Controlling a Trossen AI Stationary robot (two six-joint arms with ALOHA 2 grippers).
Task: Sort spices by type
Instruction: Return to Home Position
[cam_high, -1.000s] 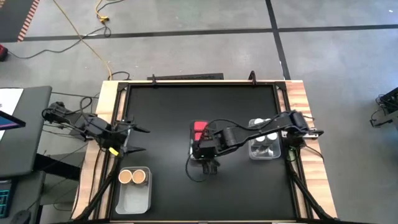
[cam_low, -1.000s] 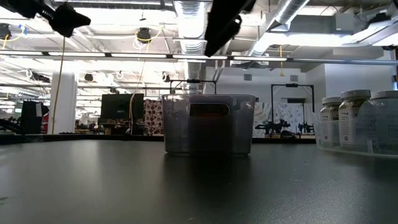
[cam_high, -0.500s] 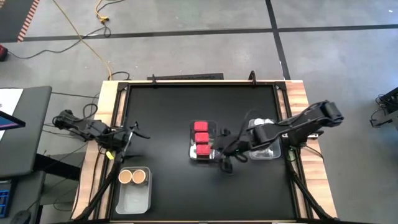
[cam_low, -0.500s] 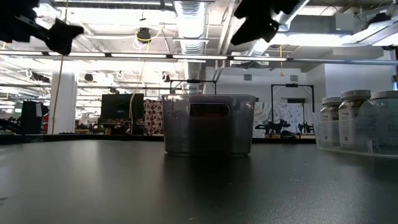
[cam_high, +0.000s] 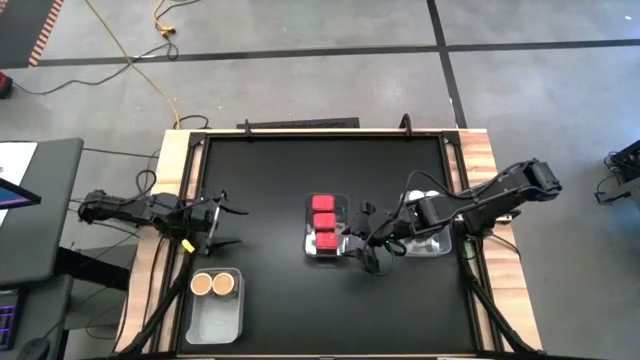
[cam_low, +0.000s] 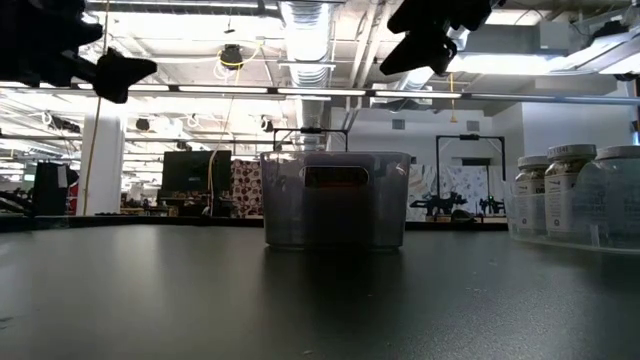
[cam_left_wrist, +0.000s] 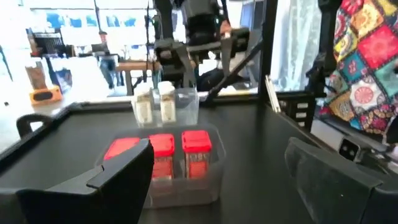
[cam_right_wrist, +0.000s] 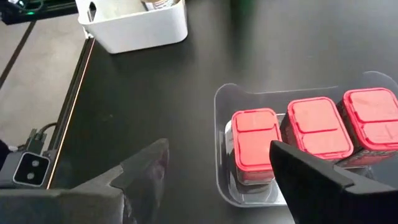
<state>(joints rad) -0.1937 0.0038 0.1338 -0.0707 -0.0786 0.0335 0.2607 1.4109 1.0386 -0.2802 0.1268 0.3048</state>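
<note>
Three red square-topped spices (cam_right_wrist: 317, 127) stand in a row in a clear bin (cam_high: 323, 226) at mid table. White-lidded jars (cam_left_wrist: 155, 102) stand in a second clear bin (cam_high: 428, 243), partly under my right arm. Two brown-topped jars (cam_high: 213, 285) sit in a white bin (cam_high: 214, 312) near the left front. My right gripper (cam_right_wrist: 219, 149) hangs open above the table just right of the red bin (cam_high: 363, 245), slanting down, with nothing between its fingers. My left gripper (cam_left_wrist: 219, 149) is open and level at the table's left edge (cam_high: 224, 224), facing the red bin.
Bare black tabletop (cam_high: 320, 170) lies behind and in front of the bins. A raised rim (cam_high: 190, 190) frames the table. In the low view both grippers, the left one (cam_low: 115, 70) and the right one (cam_low: 430, 40), hang well above the table.
My right gripper has drawn back from above the red bin toward the table's right edge, and all three red spices show now. My left gripper has sunk lower and levelled out at the left edge. Neither gripper's finger gap has changed.
</note>
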